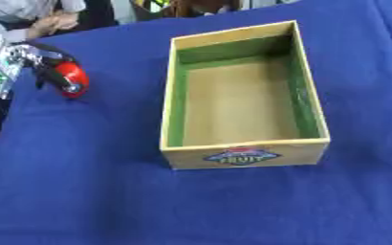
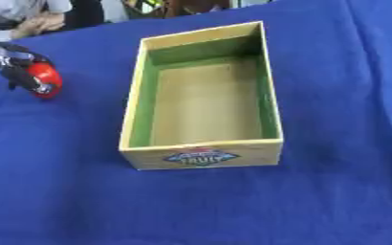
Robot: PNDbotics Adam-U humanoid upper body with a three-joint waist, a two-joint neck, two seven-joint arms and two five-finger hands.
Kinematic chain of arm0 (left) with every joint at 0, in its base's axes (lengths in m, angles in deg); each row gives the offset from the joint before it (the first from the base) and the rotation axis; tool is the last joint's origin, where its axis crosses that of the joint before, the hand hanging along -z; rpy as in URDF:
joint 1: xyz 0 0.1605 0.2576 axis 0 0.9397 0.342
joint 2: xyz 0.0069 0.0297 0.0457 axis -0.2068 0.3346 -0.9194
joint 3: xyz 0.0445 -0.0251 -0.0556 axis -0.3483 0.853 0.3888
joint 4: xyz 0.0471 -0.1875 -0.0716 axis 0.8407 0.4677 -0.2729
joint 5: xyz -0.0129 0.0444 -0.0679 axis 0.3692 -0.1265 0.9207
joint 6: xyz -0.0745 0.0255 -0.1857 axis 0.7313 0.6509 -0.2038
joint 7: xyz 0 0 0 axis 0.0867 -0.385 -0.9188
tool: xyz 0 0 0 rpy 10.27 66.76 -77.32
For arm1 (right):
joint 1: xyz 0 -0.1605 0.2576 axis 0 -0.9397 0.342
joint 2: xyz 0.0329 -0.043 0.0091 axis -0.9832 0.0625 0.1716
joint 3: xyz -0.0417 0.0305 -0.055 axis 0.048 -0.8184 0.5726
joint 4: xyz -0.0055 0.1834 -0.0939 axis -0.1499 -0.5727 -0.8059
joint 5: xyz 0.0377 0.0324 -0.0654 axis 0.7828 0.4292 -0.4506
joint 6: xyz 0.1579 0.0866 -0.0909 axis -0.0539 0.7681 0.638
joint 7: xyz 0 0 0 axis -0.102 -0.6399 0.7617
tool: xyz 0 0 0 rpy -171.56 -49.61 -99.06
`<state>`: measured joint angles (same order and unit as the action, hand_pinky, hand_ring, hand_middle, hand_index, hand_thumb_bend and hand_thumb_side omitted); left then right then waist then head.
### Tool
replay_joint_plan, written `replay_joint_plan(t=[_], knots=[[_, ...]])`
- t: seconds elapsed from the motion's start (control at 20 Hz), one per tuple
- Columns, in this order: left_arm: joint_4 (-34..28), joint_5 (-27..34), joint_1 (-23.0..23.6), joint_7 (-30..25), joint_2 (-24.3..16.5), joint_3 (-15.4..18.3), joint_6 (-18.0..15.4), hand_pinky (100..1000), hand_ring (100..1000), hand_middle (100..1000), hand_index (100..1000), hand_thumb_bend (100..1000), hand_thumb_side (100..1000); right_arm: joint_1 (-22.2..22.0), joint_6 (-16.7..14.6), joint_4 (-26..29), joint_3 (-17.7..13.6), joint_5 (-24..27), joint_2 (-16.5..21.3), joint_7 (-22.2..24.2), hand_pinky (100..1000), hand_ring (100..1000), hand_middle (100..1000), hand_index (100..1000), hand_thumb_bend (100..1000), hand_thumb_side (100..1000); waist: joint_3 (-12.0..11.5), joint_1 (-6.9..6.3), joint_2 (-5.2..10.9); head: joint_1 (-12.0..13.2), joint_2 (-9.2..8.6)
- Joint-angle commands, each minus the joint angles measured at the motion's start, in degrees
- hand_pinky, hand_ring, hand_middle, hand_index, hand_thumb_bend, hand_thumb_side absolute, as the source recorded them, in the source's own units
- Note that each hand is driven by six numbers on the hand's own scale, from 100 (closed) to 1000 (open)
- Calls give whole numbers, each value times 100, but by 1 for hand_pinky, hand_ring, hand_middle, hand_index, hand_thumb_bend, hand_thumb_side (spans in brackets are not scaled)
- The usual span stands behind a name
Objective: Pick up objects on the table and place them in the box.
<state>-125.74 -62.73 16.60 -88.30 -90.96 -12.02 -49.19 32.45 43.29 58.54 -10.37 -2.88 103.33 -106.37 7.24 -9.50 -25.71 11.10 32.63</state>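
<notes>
Upper left of frame: the left hand [image 1: 40, 64], fingers curled around a round red object [image 1: 70, 80], low over the blue-clothed worktop [image 1: 82, 191]. Centre: rectangular wooden box with green-lined walls [image 1: 173, 110], empty; placement remains undone.

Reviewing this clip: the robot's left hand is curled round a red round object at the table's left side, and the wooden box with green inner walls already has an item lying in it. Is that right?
Not quite. The wooden box with green inner walls holds nothing; its bare brown floor shows in the left eye view. The rest stands: the left hand has its fingers curled round the red round object at the table's left side.
</notes>
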Motion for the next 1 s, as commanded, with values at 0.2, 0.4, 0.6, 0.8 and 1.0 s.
replay_joint_plan(t=[0.2,0.4,0.6,0.8,1.0], knots=[[36,436,12,266,-191,15,223,297,522,665,817,100,388,36,21,92,-105,73,81,-134,833,847,822,804,100,1000,-13,63,151,12,-11],[-34,532,18,605,-178,-15,203,268,511,547,717,100,388,42,37,92,-97,103,64,-176,833,846,817,801,100,1000,-14,64,163,12,-18],[-110,481,30,977,-180,-33,159,233,478,493,634,100,366,32,45,92,-104,114,60,-210,830,846,816,796,100,1000,-8,70,173,6,-13],[-177,383,23,1240,-180,-68,95,221,469,496,535,100,313,25,54,92,-104,122,52,-222,830,845,814,795,100,1000,-21,69,195,1,17],[-232,264,21,1492,-169,-77,43,219,468,499,487,100,283,19,65,92,-106,133,43,-231,831,845,812,792,100,1000,-33,65,224,2,41]])
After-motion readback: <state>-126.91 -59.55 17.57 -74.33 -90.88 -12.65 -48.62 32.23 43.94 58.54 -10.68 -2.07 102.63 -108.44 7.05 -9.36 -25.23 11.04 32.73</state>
